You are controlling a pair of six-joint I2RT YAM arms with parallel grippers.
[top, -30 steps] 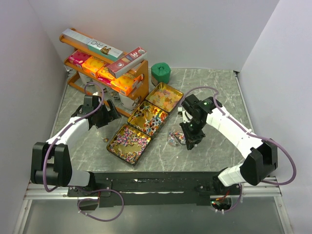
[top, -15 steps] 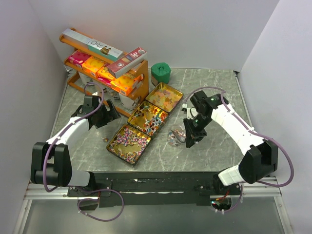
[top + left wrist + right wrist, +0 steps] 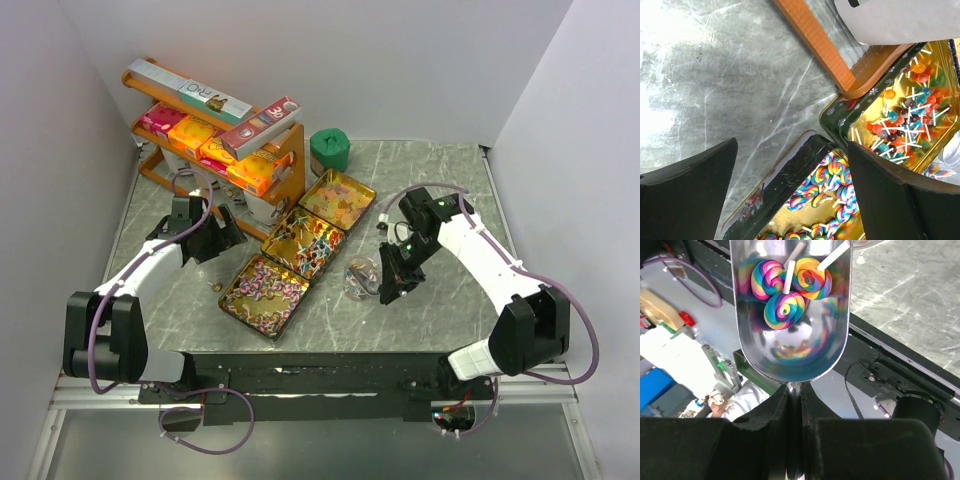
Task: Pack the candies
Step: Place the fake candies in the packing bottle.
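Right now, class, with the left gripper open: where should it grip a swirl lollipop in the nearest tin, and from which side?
Probably straight from above, pinching the round head of a top swirl lollipop. They lie flat, heaped inside the tin's raised walls, which block a sideways approach, and the head is the widest part showing.

Bright even light; glare on table (image 3: 715, 75); candies (image 3: 784, 310) mirrored in scoop (image 3: 795, 357).
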